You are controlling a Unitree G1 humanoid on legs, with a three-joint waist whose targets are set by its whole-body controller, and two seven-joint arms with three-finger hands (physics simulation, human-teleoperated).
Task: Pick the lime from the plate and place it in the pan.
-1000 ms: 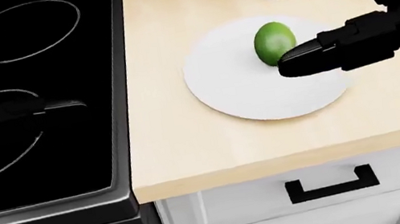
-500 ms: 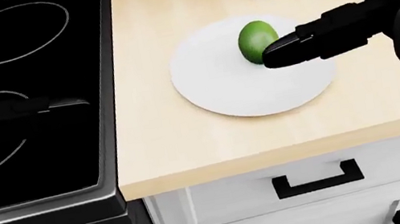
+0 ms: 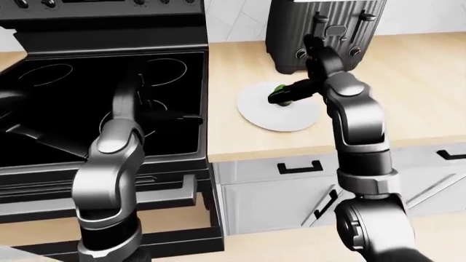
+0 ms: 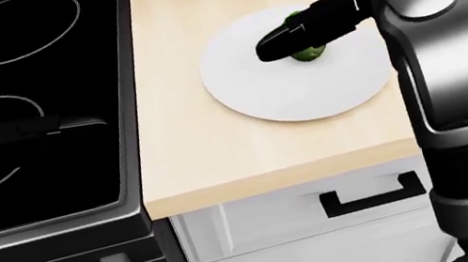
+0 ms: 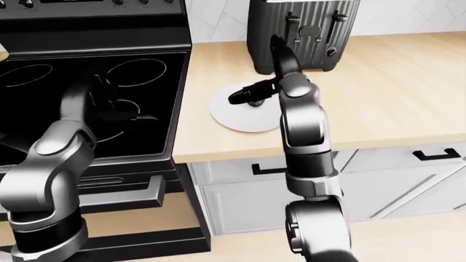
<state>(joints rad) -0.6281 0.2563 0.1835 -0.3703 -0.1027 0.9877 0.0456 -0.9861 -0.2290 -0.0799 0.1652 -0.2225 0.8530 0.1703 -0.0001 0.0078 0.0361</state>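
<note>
The green lime lies on the white plate on the wooden counter, in the upper middle of the head view. My right hand reaches in from the right, its black fingers stretched over the top of the lime and hiding most of it. The fingers look extended, not curled round the fruit. My left hand hovers open over the black stove top at the left, holding nothing. A dark flat shape on the stove's left side may be the pan; I cannot tell.
A dark ribbed toaster stands just above the plate, close behind my right hand. White drawers with black handles sit below the counter edge. The oven door handle juts out under the stove.
My right hand has moved left, from beside the lime to over it, and its forearm now fills the right of the head view. The camera shifted slightly. The left hand has held still.
</note>
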